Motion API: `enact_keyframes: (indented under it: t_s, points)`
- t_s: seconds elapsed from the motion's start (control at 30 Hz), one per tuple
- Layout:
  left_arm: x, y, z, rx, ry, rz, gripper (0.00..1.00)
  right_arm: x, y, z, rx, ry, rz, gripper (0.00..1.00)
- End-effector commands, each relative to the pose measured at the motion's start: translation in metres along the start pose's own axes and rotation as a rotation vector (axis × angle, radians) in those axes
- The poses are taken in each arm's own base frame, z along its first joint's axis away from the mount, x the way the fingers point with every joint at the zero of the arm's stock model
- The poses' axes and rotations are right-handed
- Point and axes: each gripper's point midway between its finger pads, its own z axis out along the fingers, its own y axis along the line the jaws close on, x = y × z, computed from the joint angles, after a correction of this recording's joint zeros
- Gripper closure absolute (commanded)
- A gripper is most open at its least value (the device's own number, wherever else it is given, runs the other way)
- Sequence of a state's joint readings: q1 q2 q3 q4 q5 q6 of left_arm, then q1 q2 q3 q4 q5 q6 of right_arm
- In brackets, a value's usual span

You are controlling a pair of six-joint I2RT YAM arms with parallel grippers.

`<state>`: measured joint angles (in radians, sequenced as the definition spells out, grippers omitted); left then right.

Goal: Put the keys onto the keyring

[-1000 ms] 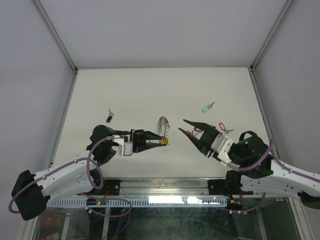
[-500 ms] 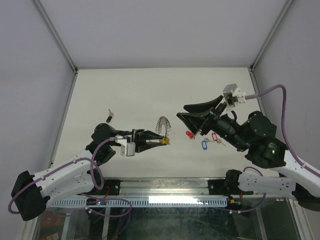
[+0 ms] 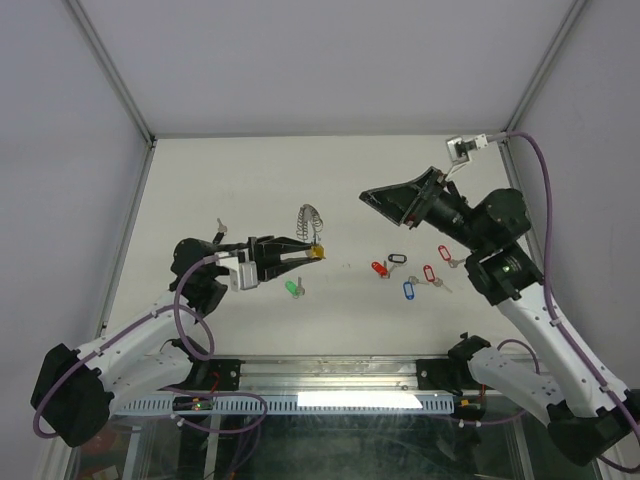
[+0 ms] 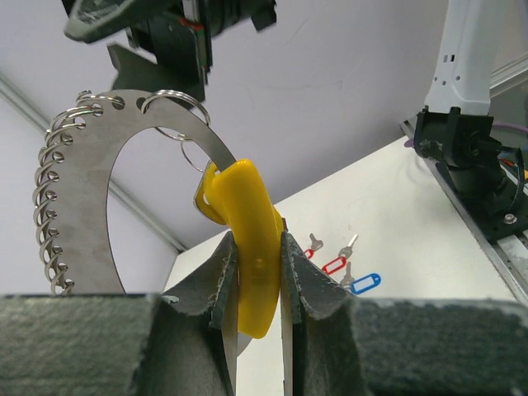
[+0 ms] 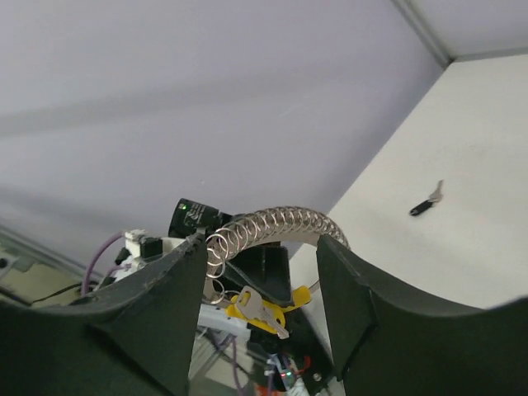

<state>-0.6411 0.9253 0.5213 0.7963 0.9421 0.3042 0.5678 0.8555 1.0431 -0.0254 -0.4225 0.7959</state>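
My left gripper (image 3: 316, 252) is shut on the yellow segment (image 4: 247, 272) of the keyring (image 3: 308, 222) and holds it upright above the table. The ring's steel arc with small coiled loops (image 4: 82, 181) rises to the left in the left wrist view. My right gripper (image 3: 375, 199) is open, empty and raised, facing the keyring (image 5: 280, 224); a silver key (image 5: 266, 308) shows against the yellow piece. A green-tagged key (image 3: 293, 287) shows just below the left fingers. Red (image 3: 378, 268), black (image 3: 397, 258), blue (image 3: 408, 289) and further red-tagged keys (image 3: 429, 272) lie on the table at right.
A black-tagged key (image 3: 218, 230) lies at the left, also in the right wrist view (image 5: 425, 205). White walls with metal corner posts enclose the table (image 3: 250, 180) on three sides. The arm bases and a rail run along the near edge.
My right arm swung toward the far wall, uncovering several keys. My left gripper moved the keyring toward the far wall. The green key now shows beside the left gripper, not far right.
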Motion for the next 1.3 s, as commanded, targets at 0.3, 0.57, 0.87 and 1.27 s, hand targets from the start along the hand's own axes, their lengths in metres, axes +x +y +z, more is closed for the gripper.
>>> enact_keyframes:
  t_s: [0.3, 0.57, 0.87, 1.27]
  points:
    - [-0.041, 0.018, 0.010, 0.034, -0.128, 0.112, 1.00, 0.028, 0.054, 0.003, -0.333, 0.098, 0.173, 0.43]
    - [-0.043, 0.018, 0.011, 0.038, -0.134, 0.118, 1.00, 0.039, 0.065, 0.011, -0.364, 0.109, 0.188, 0.49]
    - [-0.043, 0.017, 0.011, 0.041, -0.139, 0.114, 1.00, 0.044, 0.073, 0.019, -0.390, 0.120, 0.193, 0.59]
    - [-0.041, 0.015, 0.010, 0.042, -0.136, 0.110, 1.00, 0.040, 0.083, 0.015, -0.435, 0.100, 0.192, 0.69]
